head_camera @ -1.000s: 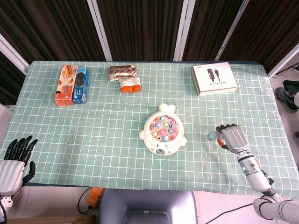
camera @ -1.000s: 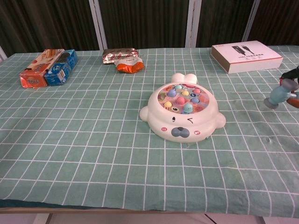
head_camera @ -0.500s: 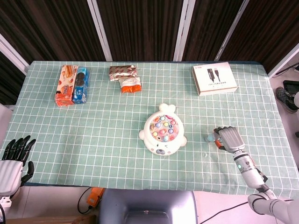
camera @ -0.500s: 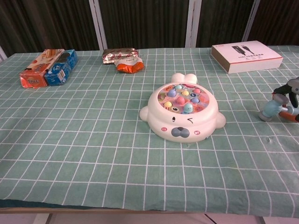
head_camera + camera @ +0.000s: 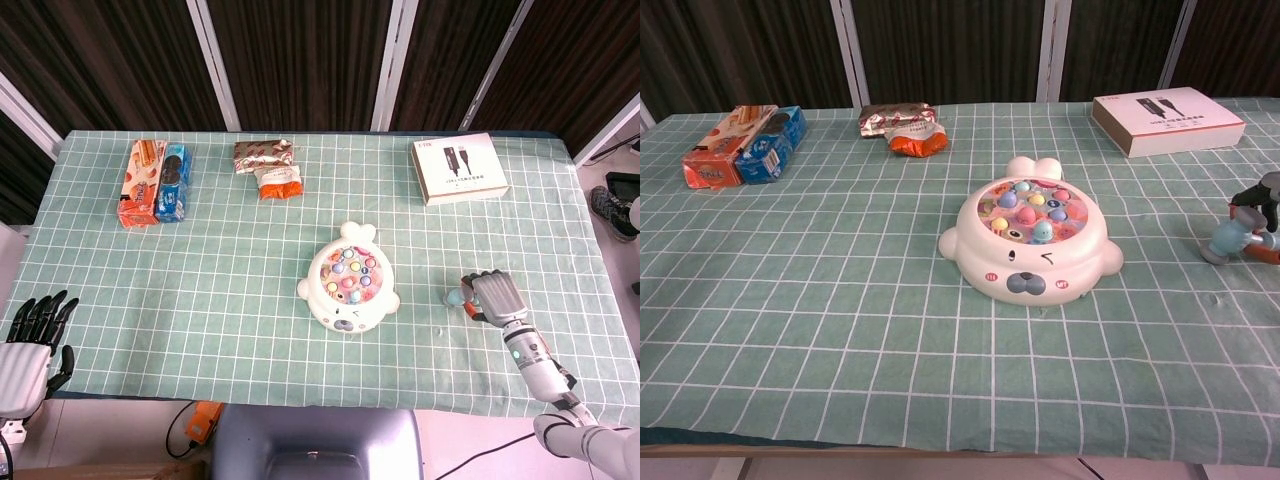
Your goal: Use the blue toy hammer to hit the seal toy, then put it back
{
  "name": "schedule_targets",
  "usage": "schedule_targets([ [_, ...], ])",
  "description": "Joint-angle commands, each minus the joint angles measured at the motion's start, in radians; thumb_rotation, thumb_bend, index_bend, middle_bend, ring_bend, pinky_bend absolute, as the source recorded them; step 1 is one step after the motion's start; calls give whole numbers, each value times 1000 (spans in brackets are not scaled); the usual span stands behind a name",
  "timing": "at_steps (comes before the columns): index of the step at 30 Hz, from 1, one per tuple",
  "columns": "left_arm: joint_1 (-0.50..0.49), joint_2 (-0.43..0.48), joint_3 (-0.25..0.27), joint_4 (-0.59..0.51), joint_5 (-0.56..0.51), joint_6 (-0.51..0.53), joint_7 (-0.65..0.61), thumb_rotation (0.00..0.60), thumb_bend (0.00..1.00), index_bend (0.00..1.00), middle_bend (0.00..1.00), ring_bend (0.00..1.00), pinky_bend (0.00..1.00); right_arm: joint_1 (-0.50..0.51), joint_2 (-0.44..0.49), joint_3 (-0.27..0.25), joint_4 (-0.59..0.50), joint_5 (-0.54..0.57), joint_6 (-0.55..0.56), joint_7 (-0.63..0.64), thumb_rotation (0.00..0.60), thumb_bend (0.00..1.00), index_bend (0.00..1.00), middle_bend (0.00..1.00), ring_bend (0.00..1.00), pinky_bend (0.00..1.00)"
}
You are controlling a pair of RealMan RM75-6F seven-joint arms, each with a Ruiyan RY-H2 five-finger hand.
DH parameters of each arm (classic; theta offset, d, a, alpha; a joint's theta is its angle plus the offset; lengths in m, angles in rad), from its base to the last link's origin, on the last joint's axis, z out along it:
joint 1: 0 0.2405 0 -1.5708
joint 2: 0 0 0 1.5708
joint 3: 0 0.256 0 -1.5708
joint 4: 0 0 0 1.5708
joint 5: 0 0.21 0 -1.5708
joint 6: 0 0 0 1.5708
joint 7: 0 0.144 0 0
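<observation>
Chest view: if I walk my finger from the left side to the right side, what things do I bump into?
Orange snack box → blue cookie pack → snack wrappers → seal toy → white box → blue toy hammer.

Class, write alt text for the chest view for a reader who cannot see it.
A white seal toy with coloured pegs sits mid-table on a green checked cloth. At the right edge, the right hand holds a blue toy hammer. Snack packs and a white box lie behind.
</observation>
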Motion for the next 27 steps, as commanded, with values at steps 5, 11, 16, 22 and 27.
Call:
schedule_targets([
  [5, -1, 0, 0, 1, 0, -1, -1, 600, 673, 31, 7, 0, 17, -7, 9, 16, -9, -5, -10, -1, 600, 484, 645, 590, 497, 522],
  [11, 0, -1, 0, 1, 0, 1, -1, 600, 673, 31, 8, 0, 17, -11, 17, 25, -21, -3, -30, -7, 600, 474, 480, 578, 484, 507],
  [16, 1, 0, -1, 1, 0, 2, -2, 600, 673, 32, 9, 0, 17, -16, 22, 33, -25, -6, -33, -8, 600, 472, 475, 575, 481, 504],
  [22, 2, 1, 0, 1, 1, 5, -4, 600, 672, 31, 10, 0, 17, -26, 37, 35, -38, -20, -24, 5, 600, 466, 444, 567, 471, 492],
  [27, 1, 0, 1, 0, 2, 2, -1, 600, 672, 31, 10, 0, 17, -33, 46, 37, -41, -27, -23, 9, 600, 460, 429, 565, 470, 490],
])
